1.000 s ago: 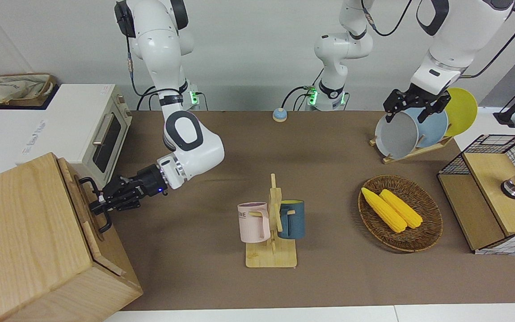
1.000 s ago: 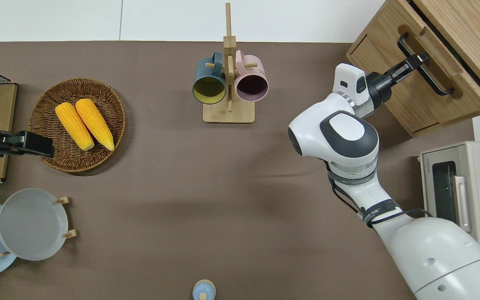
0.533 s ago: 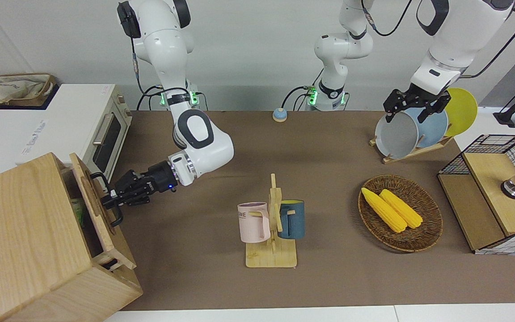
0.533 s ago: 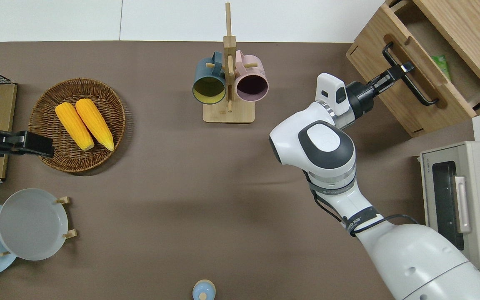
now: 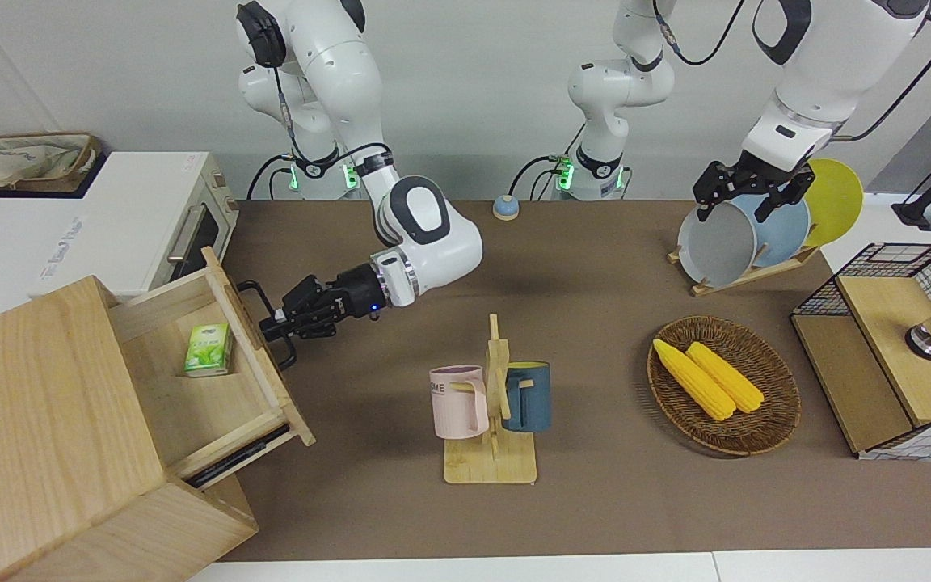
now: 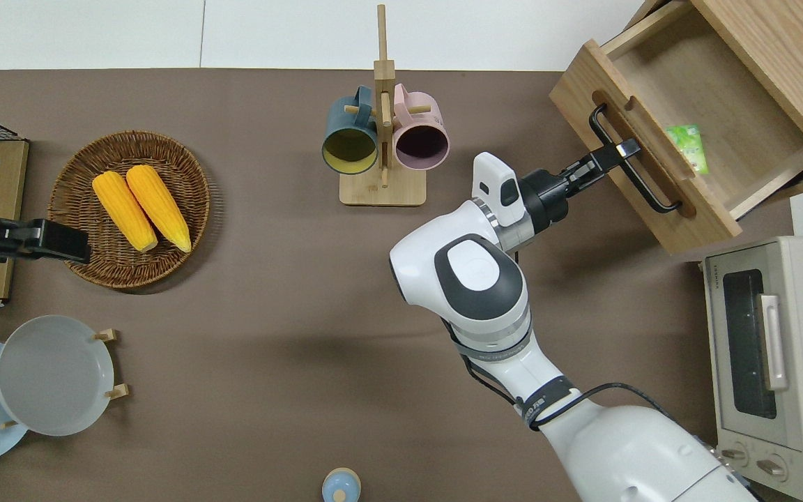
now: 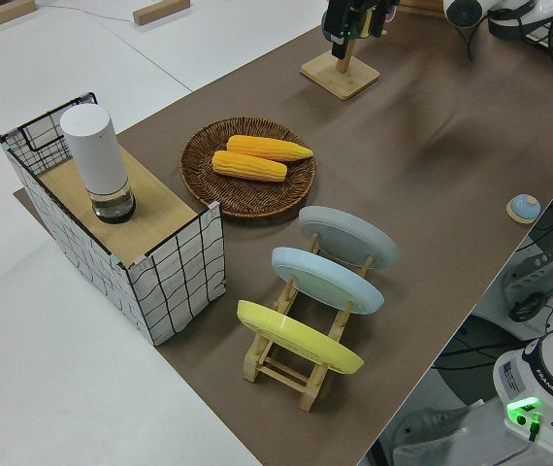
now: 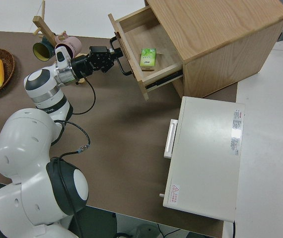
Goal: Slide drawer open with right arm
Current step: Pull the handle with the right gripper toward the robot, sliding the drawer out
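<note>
The light-wood drawer [image 5: 259, 360] stands pulled well out of its wooden cabinet [image 5: 37, 420] at the right arm's end of the table. It also shows in the overhead view [image 6: 652, 178] and in the right side view [image 8: 127, 55]. My right gripper [image 5: 273, 326] is shut on the drawer's black loop handle [image 6: 642, 183], near its middle [image 6: 619, 149]. A small green packet [image 5: 208, 349] lies inside the drawer, just inside its front. My left arm is parked, its gripper [image 5: 744, 198] open.
A white toaster oven [image 5: 183, 234] stands beside the cabinet, nearer to the robots. A wooden mug rack [image 5: 491, 404] with two mugs stands mid-table. A basket of corn [image 5: 724, 384], a plate rack [image 5: 748, 234] and a wire-mesh box [image 5: 886, 356] are at the left arm's end.
The right gripper has drawn back toward the table's middle with the handle, and the drawer has slid from nearly shut to well open, showing the green packet. The left arm has not moved.
</note>
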